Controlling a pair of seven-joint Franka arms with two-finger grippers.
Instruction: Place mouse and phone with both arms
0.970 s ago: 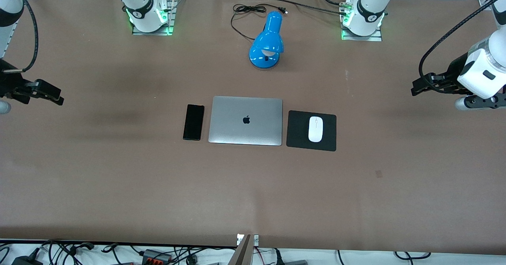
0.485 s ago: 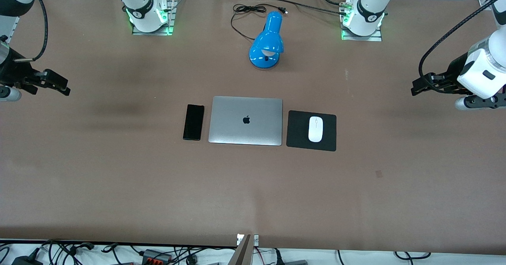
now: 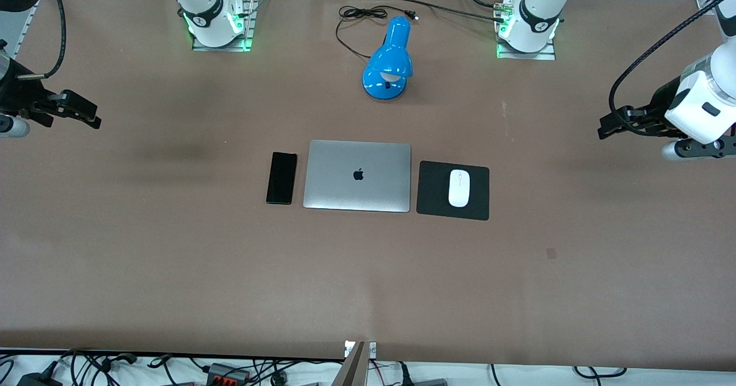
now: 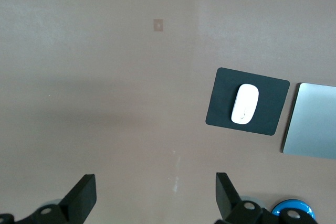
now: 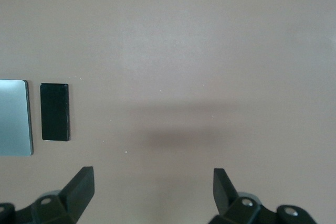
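The white mouse (image 3: pixel 459 188) lies on a black mouse pad (image 3: pixel 431 193) beside the closed silver laptop (image 3: pixel 357 175), toward the left arm's end. The black phone (image 3: pixel 282 178) lies flat beside the laptop, toward the right arm's end. My left gripper (image 3: pixel 602 128) is open and empty, up over bare table near the left arm's end, well away from the mouse. My right gripper (image 3: pixel 92 115) is open and empty over bare table near the right arm's end, well away from the phone. The left wrist view shows the mouse (image 4: pixel 245 104) and the right wrist view shows the phone (image 5: pixel 55 111).
A blue desk lamp (image 3: pixel 390 58) with a black cord lies on the table between the two arm bases, farther from the front camera than the laptop. The brown table (image 3: pixel 368 282) is wide. Cables run along its front edge.
My right gripper has drifted toward the robots' side of the table. The left arm, the mouse and the phone have not moved.
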